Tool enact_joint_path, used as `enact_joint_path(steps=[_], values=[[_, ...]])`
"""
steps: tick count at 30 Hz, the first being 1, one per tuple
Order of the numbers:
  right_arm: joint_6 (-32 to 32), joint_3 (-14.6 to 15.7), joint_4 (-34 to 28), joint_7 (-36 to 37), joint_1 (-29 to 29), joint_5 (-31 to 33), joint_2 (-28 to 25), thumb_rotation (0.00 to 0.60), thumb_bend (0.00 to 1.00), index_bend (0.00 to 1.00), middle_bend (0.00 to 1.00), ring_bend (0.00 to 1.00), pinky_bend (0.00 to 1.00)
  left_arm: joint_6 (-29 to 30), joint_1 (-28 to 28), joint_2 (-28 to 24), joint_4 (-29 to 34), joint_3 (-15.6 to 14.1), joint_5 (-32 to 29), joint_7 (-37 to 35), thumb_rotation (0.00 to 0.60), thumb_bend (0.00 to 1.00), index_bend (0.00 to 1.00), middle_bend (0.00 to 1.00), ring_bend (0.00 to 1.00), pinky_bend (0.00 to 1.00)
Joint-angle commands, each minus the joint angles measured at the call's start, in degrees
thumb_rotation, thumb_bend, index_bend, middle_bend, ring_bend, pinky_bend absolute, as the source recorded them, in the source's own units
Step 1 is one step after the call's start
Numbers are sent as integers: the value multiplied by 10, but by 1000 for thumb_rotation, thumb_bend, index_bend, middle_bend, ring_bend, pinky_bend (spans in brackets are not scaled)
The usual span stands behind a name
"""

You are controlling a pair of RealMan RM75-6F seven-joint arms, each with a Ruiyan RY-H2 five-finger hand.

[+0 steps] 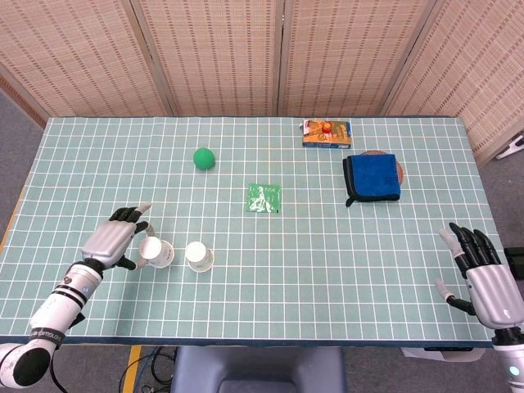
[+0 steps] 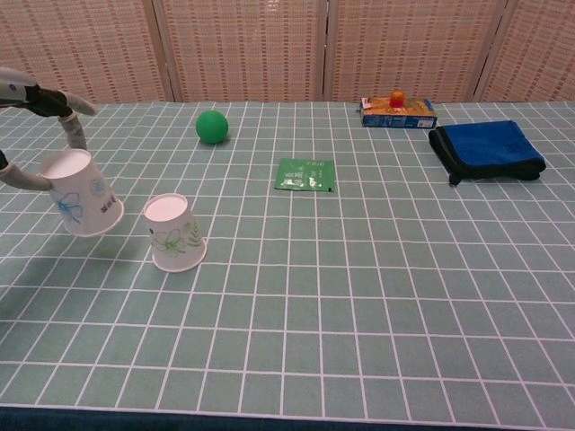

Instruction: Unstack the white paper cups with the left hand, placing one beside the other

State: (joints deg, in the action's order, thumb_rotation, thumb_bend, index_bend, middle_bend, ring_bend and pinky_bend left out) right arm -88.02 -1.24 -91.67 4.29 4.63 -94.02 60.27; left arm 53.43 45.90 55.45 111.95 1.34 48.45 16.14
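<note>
Two white paper cups stand upside down near the table's front left. The one with a green leaf print (image 1: 198, 255) (image 2: 174, 233) stands alone. Left of it, my left hand (image 1: 115, 240) (image 2: 40, 121) holds the cup with a blue flower print (image 1: 155, 251) (image 2: 80, 192), tilted and low over the table; whether it touches the surface I cannot tell. A small gap separates the two cups. My right hand (image 1: 483, 277) hangs open at the table's front right corner, holding nothing; only the head view shows it.
A green ball (image 1: 204, 158) (image 2: 212, 127) lies behind the cups. A green packet (image 1: 264, 198) (image 2: 306, 174) lies mid-table. A folded blue cloth (image 1: 372, 177) (image 2: 486, 148) and a colourful box (image 1: 327, 133) (image 2: 398, 111) sit at the back right.
</note>
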Motion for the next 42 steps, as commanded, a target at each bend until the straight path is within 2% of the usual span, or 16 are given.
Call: enact_joint_path(steps=[1,20,33,39,42], values=[[-2,2,-2,-2,-1,-4,0,600,292,0,0,0,0,-9,-18,16,-25,2,33,-33,600,266,439,0,0,0],[8,1,-3,-19,1,6,5,600,292,0,0,0,0,-57,-65,85,-163,11,134,-167,600,266,442,0,0,0],[10,1,-8,-28,0,12,7,600,292,0,0,0,0,-88,-76,114,-223,16,184,-233,600,266,433,0,0,0],[7,0,-7,-27,-2,13,6,600,292,0,0,0,0,-93,-79,123,-232,21,193,-249,600,266,353,0,0,0],[6,-1,-7,-27,-2,13,6,600,292,0,0,0,0,-89,-82,122,-229,25,204,-262,600,266,216,0,0,0]])
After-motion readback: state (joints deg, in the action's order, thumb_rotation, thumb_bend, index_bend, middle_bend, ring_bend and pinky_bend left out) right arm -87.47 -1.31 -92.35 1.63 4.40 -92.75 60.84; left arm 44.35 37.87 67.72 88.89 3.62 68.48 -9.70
